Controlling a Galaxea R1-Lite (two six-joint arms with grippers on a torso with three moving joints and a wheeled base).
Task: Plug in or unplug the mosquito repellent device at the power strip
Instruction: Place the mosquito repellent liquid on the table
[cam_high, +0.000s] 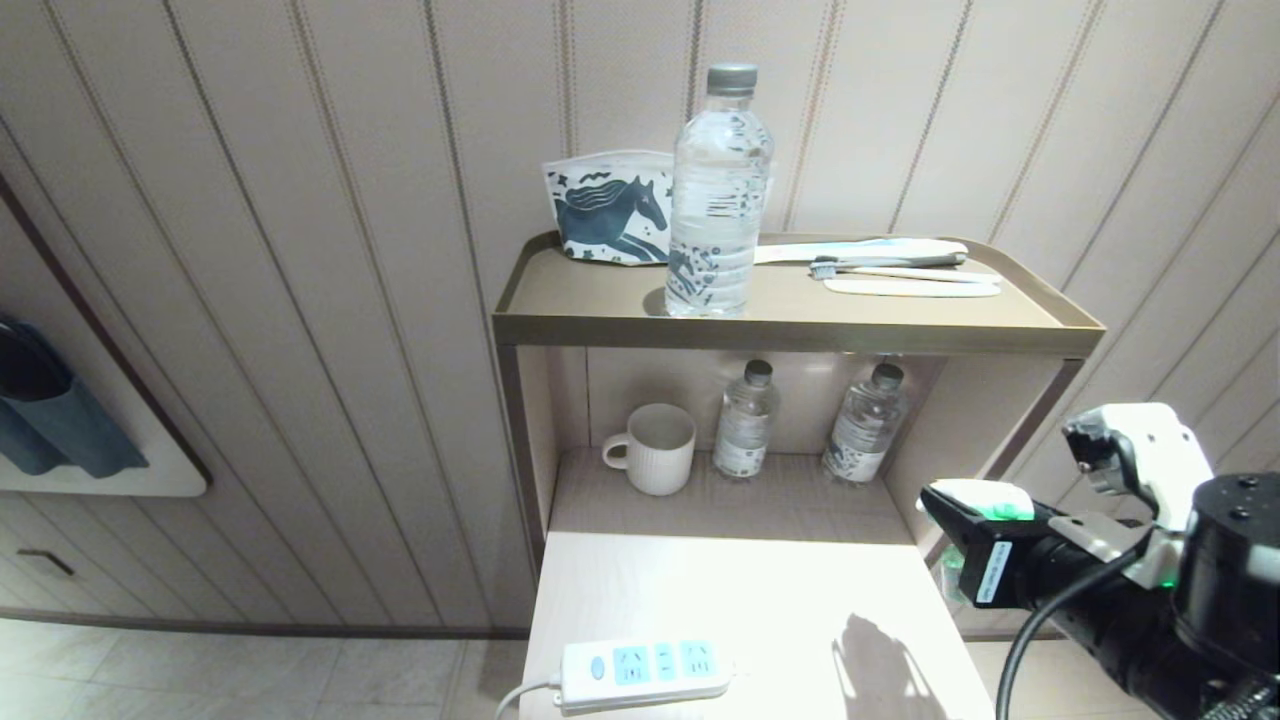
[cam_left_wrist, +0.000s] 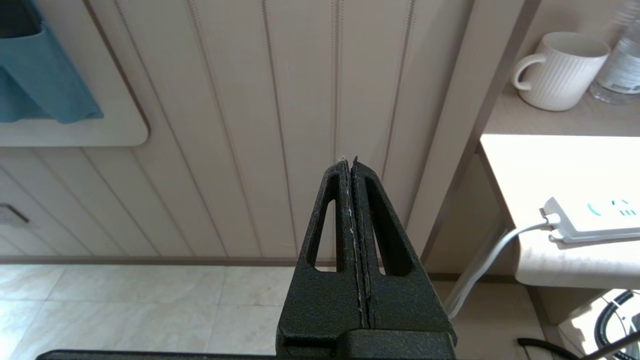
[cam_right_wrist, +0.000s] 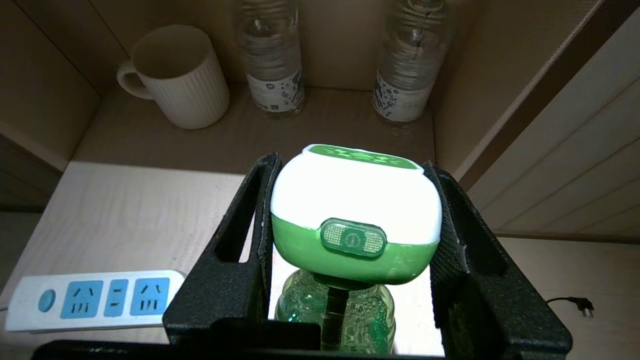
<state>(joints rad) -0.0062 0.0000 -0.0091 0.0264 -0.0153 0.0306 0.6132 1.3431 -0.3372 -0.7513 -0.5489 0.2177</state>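
While the right tool (cam_right_wrist: 350, 240) grasps the mosquito repellent device (cam_right_wrist: 356, 215) by its white-and-green head, one black finger (cam_right_wrist: 240, 250) pressed to each side, the translucent green liquid bottle (cam_right_wrist: 335, 312) hangs below between the fingers. Seen from the head view, that tool (cam_high: 975, 520) is off the right edge of the pale surface (cam_high: 700, 590), raised above it and beside the shelf unit's right post, with the device (cam_high: 985, 498) showing as a white and green cap at its tip. The power strip (cam_high: 645, 673) lies flat at the near left part of the surface, well apart from the device, its blue oval button (cam_high: 598, 669) at the left end, its light-blue socket panels empty and its white cord (cam_high: 520, 695) dropping over the left edge. Behind it, in the lower compartment, stand a ribbed white mug (cam_high: 655, 448) and two small water bottles (cam_high: 745, 420), the second (cam_high: 865, 425) to the right of the first. On the top shelf (cam_high: 800, 330) a tall water bottle (cam_high: 718, 195) stands upright in front of a horse-print pouch (cam_high: 610, 208), with a toothbrush (cam_high: 890, 265) and flat white items lying to its right. The left tool (cam_left_wrist: 352, 210) is clenched with nothing between its fingers, which are pressed together, and it points at the panelled wall (cam_left_wrist: 250, 125) beside the left end of the surface, away from the strip (cam_left_wrist: 595, 220). A small black plug (cam_right_wrist: 582, 305) on a thin cable lies on the floor in the right wrist view.
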